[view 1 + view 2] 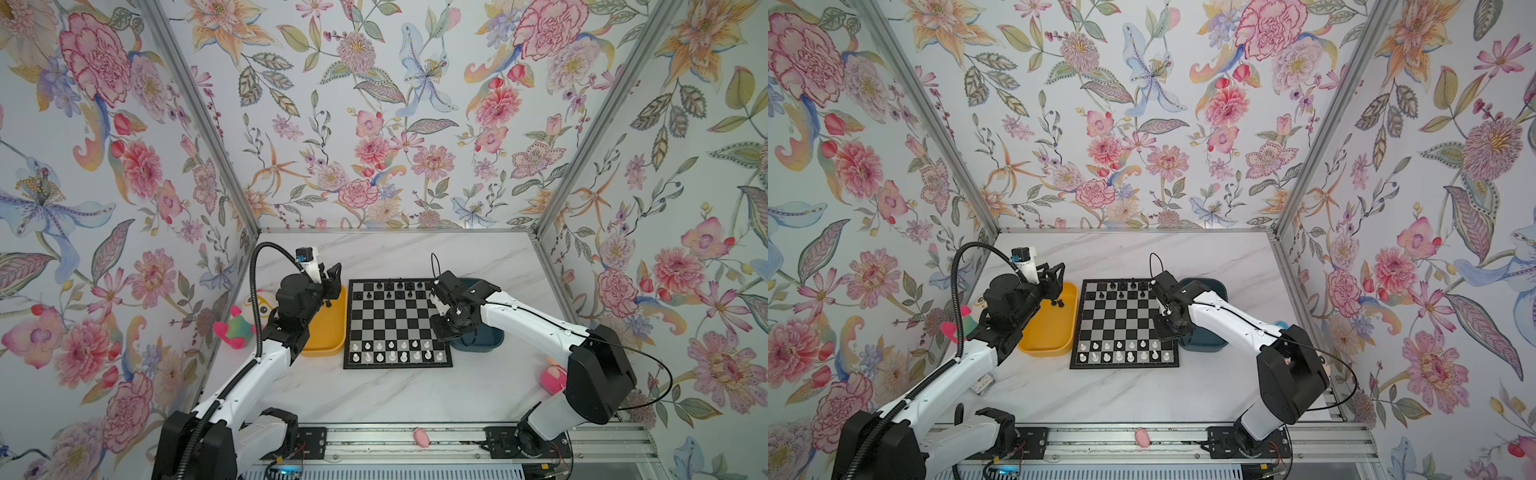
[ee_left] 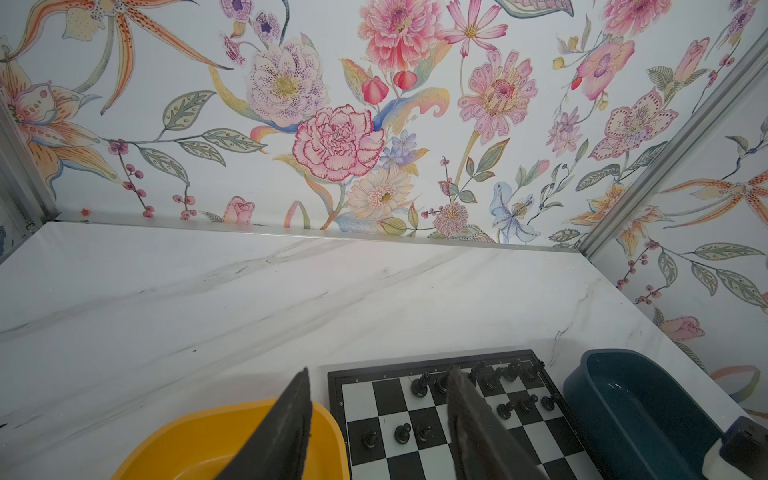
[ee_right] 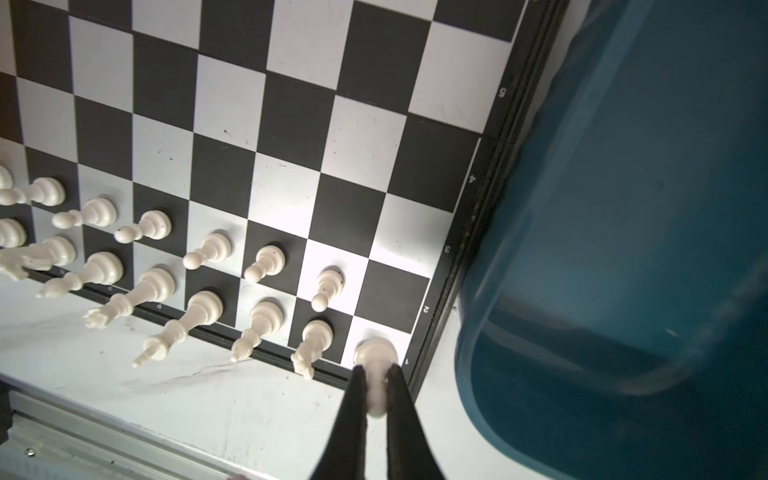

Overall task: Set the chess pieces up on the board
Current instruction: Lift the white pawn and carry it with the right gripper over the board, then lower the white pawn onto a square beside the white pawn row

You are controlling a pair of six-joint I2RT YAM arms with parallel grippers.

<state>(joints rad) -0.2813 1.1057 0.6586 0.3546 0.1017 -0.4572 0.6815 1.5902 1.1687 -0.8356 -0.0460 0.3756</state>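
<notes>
At the near right corner of the board (image 3: 291, 124), the right gripper (image 3: 376, 376) has its fingers clamped on a white piece (image 3: 375, 353) whose base is still in the air, above its white neighbours (image 3: 316, 332). It should first lower the piece onto the empty square in front of the corner, then part its fingers only slightly and rise straight up so nothing tips. The left gripper (image 2: 379, 374), fingers apart and empty, hovers by the yellow tray (image 2: 199, 432).

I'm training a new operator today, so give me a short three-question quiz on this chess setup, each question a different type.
1. True or false: the right claw is shut on a white piece.
2. Which tray holds a black piece? A yellow tray; B blue tray.
3. Fill in: the left claw is ___.
Key: 1 true; 2 A; 3 open.
</notes>
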